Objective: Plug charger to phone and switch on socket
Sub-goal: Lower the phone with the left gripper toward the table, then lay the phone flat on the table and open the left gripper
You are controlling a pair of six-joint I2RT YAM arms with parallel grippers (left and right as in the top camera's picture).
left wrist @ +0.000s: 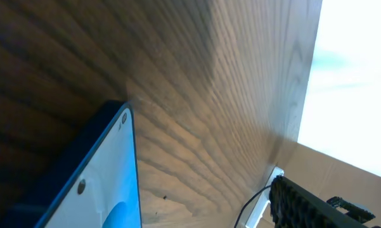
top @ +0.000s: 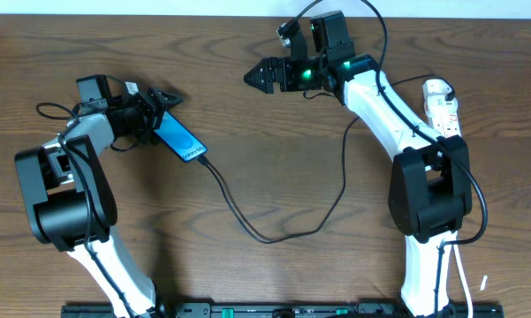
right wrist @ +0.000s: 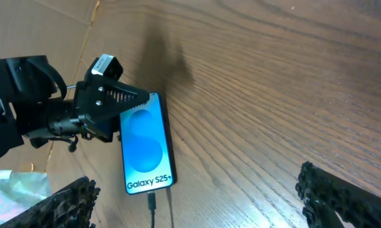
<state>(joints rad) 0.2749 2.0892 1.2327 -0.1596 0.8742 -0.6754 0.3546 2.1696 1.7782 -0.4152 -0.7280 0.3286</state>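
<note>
Clearly, ribbed black left fingers (right wrist: 117,96) stand spread by the glossy rectangular phone (right wrist: 144,145) (right fingers (right wrist: 342,197) wide too).

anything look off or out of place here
Nothing spilled or damaged. The phone lies at a slant, the charger loops loosely from its lower end, and the socket sits partly under the right arm.

Dark wood-grain table (top: 247,132) under even light, pale surface (top: 159,7) beyond its far edge
</note>
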